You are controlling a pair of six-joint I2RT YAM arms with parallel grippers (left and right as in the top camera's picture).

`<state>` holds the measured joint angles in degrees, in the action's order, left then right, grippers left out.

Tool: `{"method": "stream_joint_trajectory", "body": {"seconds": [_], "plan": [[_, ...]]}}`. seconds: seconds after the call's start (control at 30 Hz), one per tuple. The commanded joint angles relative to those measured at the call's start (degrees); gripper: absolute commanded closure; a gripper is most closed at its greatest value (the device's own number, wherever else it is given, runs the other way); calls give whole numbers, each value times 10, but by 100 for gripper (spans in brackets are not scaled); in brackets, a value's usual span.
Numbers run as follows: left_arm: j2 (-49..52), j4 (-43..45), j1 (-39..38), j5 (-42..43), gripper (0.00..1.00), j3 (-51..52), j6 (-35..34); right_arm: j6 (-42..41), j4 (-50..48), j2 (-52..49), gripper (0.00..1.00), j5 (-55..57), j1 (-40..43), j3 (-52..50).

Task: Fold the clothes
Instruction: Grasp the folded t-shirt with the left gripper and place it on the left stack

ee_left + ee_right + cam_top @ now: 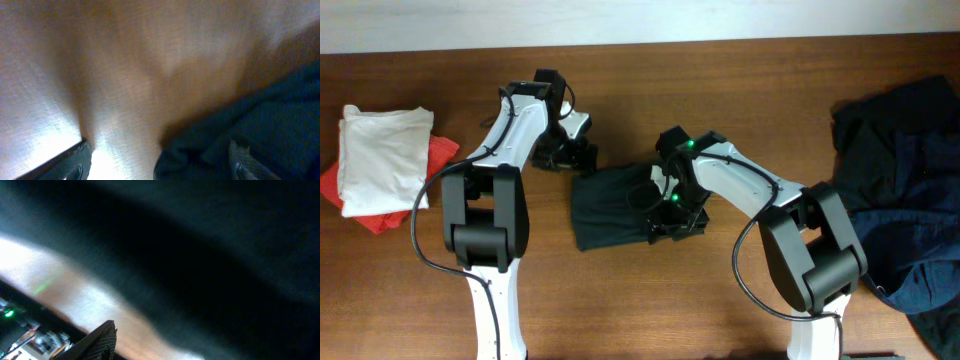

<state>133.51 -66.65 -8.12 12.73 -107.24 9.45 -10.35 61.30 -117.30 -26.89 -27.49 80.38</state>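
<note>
A dark garment (pixel 610 205) lies folded into a compact block at the table's middle. My left gripper (pixel 575 155) is at its upper left corner. In the left wrist view its fingers (pixel 160 167) are spread wide and hold nothing, with the dark fabric (pixel 260 125) reaching in from the right. My right gripper (pixel 675 215) is at the garment's right edge. The right wrist view shows only one finger (pixel 97 340) over the wood. Blurred dark fabric (pixel 215 265) fills the rest and hides the other finger.
A folded white garment (pixel 385 150) lies on a red one (pixel 442 152) at the far left. A heap of dark navy clothes (pixel 905 190) sits at the right edge. Brown wooden table (pixel 650 310) all round.
</note>
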Motion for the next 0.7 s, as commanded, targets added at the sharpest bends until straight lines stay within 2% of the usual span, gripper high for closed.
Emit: {"method": "stream_joint_trajectory", "body": {"seconds": [0.0,0.13,0.2,0.23,0.27,0.4,0.43,0.47,0.5,0.57,0.67], "plan": [[26,-70,0,-5,13,7,5,-22,-16,-6,42,125,22,-12],[26,-168,0,-4,13,7,4,-19,-73,-6,41,233,90,-12],[26,-212,0,22,13,7,3,12,-119,-6,42,217,123,-6],[25,-221,0,41,18,7,3,35,-120,-6,41,198,135,7],[21,-214,0,52,21,6,3,42,-94,-6,40,200,138,28],[-40,-129,1,66,22,-52,4,54,20,10,42,231,144,114],[-54,-98,0,95,17,-72,13,50,50,19,42,231,150,146],[-66,-57,0,173,4,-87,53,50,80,29,42,230,156,178],[-67,-34,0,234,1,-89,81,50,102,33,42,231,160,201],[-58,-8,0,294,1,-85,104,50,138,36,42,231,166,232],[-15,9,-2,335,1,-82,121,50,162,36,42,228,176,245]]}}
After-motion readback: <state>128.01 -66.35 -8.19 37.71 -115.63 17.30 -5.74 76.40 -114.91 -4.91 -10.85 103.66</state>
